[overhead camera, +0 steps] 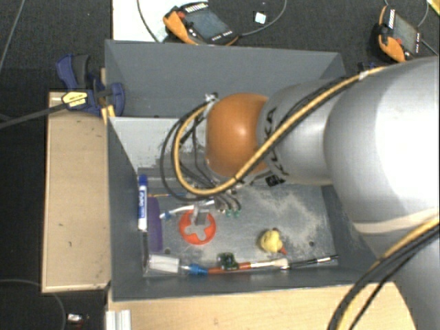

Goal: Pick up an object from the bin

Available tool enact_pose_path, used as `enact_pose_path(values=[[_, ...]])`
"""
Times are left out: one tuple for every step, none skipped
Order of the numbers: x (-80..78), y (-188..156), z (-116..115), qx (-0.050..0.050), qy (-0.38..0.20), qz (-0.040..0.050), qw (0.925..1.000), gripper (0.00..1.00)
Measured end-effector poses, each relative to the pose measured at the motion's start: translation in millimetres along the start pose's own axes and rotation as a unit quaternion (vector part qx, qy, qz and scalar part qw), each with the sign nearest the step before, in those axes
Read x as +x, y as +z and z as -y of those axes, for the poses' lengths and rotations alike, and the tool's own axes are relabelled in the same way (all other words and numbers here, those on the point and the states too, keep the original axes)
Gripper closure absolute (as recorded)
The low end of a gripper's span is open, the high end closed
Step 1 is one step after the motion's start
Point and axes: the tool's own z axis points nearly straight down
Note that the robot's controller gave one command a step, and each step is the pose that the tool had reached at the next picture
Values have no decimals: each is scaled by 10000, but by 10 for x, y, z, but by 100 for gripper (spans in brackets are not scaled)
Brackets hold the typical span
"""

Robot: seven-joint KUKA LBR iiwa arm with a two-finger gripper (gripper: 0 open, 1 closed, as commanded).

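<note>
While the tool point(200, 218) hangs over the orange disc point(197, 229), left of centre in the bin point(302, 208), I cannot tell its opening. Advice: centre on the disc, clear of the purple stick point(156, 232).

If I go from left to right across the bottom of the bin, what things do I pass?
Blue and white marker → purple strip → orange round piece under the claw → small green and black thing → yellow lump.
</note>
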Motion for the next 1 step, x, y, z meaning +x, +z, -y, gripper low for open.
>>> enact_pose_path(values=[[16, -424, 2, 7, 9, -33, 10000, 100]])
